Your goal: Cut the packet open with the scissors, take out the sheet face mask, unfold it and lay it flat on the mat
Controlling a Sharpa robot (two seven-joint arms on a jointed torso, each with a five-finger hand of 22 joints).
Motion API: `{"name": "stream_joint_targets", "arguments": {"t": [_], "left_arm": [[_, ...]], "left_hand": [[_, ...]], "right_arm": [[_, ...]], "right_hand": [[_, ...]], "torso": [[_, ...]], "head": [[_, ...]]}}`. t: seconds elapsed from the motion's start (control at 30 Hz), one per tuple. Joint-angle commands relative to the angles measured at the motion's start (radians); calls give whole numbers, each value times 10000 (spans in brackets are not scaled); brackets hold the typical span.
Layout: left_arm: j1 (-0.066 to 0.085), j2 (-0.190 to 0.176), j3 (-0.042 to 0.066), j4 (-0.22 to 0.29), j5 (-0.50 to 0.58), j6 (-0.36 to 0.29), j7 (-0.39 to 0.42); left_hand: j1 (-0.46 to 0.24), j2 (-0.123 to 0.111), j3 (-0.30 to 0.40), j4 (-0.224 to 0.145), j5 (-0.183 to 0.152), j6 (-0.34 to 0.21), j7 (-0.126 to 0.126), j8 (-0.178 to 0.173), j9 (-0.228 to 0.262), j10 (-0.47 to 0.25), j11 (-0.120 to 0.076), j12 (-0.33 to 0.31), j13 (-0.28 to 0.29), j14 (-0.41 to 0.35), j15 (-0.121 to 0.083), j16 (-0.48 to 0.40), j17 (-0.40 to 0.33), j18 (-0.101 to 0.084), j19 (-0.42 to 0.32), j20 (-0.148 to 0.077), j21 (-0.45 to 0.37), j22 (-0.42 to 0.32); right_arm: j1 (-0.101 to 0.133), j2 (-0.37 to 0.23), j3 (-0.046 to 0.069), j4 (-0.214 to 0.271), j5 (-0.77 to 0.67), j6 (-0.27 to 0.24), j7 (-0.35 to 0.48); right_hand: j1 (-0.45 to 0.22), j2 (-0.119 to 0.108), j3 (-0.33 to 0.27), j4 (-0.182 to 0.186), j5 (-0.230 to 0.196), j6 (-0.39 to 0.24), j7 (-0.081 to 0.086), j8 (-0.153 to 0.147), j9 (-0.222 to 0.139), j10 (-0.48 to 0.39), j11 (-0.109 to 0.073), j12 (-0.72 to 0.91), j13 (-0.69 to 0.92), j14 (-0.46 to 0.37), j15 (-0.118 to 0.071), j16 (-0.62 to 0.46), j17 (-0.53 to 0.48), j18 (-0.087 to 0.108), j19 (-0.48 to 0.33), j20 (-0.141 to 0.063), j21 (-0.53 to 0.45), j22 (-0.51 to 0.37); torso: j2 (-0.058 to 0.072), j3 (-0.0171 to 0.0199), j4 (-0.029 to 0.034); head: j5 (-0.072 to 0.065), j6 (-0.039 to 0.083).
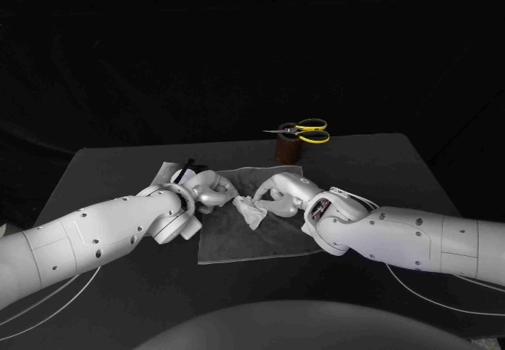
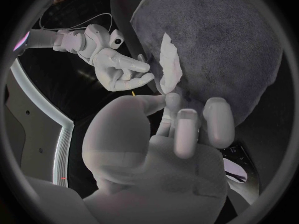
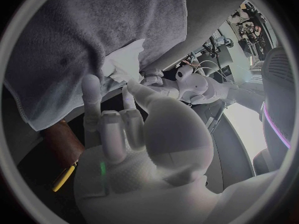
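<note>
Dim overall — the black table and backdrop soak up light, while the left hand and right hand show bright and pale. Light falls from above: their upper sides carry a soft sheen, their undersides go grey. Faint shadow lies on the mat under both hands. Wrist views bend the mat's edge — strongest away from each hand.

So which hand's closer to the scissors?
Right. The right hand is over the mat, roughly in front of the scissors; the left hand is beside it, further toward the robot's left.
</note>
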Motion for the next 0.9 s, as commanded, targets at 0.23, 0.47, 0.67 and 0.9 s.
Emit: {"name": "stream_joint_targets", "arguments": {"t": [0.23,0.47,0.67,0.9], "left_arm": [[7,-40,8,-57,1708,826,168],[6,-67,9,-76,1917,1008,91],[6,-88,10,-86,1955,1036,72],[6,-86,10,-84,2036,1042,60]], "left_hand": [[-632,-541,-532,133,13,-100,-6,-37,-62,-168,7,-16,-46,705,88,-61,1832,-56,-127,59,-107,-84],[-221,-1009,-998,-594,14,-5,-99,133,-25,-261,-73,4,-34,688,23,-70,1806,-48,-148,21,-129,-105],[235,-1303,-1409,-1128,16,-2,-88,220,-25,-359,-69,-2,-57,671,18,-79,1782,-44,-173,-3,-154,-138],[225,-888,-1498,-956,18,-12,-84,233,-57,-341,-60,-9,-50,669,28,-80,1779,-48,-164,3,-150,-125]], "right_arm": [[3,133,5,-44,286,-232,326],[1,314,5,-135,-35,-249,-222],[-65,496,4,-255,-400,-426,-670],[-191,727,3,-455,-748,-676,-1078]], "right_hand": [[-109,0,14,40,-2,60,26,-59,-22,546,67,-67,1818,658,23,-32,1624,117,-109,31,-72,-15],[-272,-175,-110,79,-4,117,10,-81,-35,540,57,-78,1811,647,20,-40,1603,125,-133,45,-109,-26],[-410,-402,-284,103,2,114,12,-137,-62,512,59,-136,1768,630,19,-50,1572,138,-171,52,-187,-70],[-633,-700,-625,199,0,-8,71,-276,-121,411,112,-312,1638,523,60,-108,1362,180,-364,87,-501,-280]], "torso": [[-1,-6,-2],[2,-10,8],[8,-5,8],[4,-2,9]], "head": [[-27,0],[-50,0],[-56,0],[-35,0]]}}
